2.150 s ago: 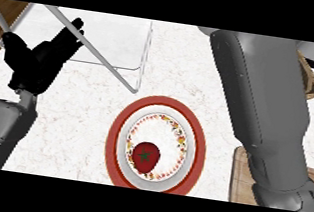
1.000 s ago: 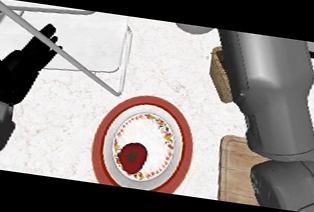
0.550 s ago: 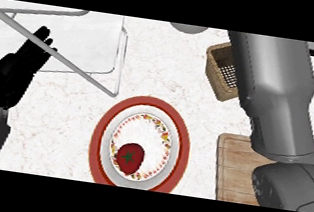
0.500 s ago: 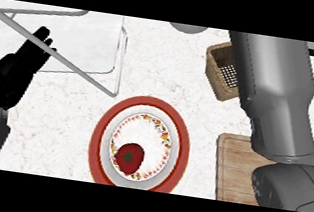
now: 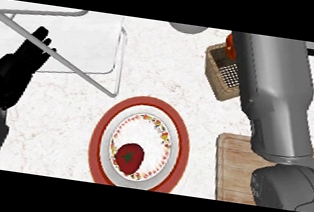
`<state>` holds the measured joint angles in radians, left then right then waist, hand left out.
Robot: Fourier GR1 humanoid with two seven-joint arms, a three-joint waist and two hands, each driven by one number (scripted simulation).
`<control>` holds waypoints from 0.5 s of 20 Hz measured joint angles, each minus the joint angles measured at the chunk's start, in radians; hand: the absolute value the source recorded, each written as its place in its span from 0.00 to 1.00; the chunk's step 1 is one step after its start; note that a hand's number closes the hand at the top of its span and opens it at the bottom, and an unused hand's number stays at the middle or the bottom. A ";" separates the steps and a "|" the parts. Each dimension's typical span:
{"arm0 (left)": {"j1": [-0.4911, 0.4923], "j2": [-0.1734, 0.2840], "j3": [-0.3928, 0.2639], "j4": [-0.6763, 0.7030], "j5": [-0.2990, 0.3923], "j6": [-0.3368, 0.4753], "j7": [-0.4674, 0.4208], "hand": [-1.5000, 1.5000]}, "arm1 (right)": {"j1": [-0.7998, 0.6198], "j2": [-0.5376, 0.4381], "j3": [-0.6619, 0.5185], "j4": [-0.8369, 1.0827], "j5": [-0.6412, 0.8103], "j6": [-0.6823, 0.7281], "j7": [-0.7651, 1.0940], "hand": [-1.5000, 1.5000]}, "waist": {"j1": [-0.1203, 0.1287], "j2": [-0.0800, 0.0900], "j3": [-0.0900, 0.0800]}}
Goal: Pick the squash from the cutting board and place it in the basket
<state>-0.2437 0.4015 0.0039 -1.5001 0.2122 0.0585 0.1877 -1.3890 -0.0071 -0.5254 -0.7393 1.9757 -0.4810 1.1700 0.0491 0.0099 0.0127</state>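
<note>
Head view shows the right forearm (image 5: 276, 99) running up the right side and across the wicker basket (image 5: 222, 76), so the right hand itself is out of sight; whether its fingers hold anything cannot be told. An orange patch (image 5: 229, 46) peeks out just beside the forearm at the basket's upper rim. It may be the squash, but too little shows to be sure, and the bare part of the cutting board (image 5: 235, 164) at the lower right carries nothing visible.

A squash would likely be stiff, smooth-skinned and moderately heavy, so it should tolerate a wrap round its middle, where fingers and thumb can oppose each other; the rounded skin could slide if taken near an end. The basket's woven walls look rigid enough to receive it without care for breakage.

The left hand (image 5: 16, 65) rests at the left edge, fingers straight and up, holding nothing. The desk is white and speckled, with a red-rimmed plate (image 5: 104, 136) near the middle carrying a red fruit (image 5: 129, 156), and a clear tray (image 5: 87, 42) at the upper left. The basket stands well apart from the plate.
</note>
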 measured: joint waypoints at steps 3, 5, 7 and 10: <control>0.005 0.001 0.002 -0.009 0.002 0.003 0.021 0.50 | -0.004 -0.005 -0.026 -0.060 0.023 -0.040 -0.002 0.00 | -0.006 -0.003 -0.001; 0.010 0.007 0.009 -0.007 0.003 0.001 0.027 0.50 | 0.006 -0.002 -0.036 -0.119 0.042 -0.069 -0.003 0.00 | -0.017 -0.007 -0.001; 0.019 0.006 0.013 -0.006 -0.001 0.006 0.022 0.50 | 0.016 0.000 -0.045 -0.184 0.054 -0.096 -0.003 0.00 | -0.025 -0.011 0.000; 0.023 0.008 0.019 -0.001 0.001 0.002 0.027 0.50 | 0.031 0.003 -0.050 -0.282 0.057 -0.126 0.003 0.00 | -0.033 -0.018 -0.001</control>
<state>-0.2206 0.4100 0.0225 -1.5014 0.2132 0.0607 0.2150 -1.3584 -0.0043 -0.5752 -1.0211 2.0331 -0.6073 1.1730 0.0160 -0.0081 0.0117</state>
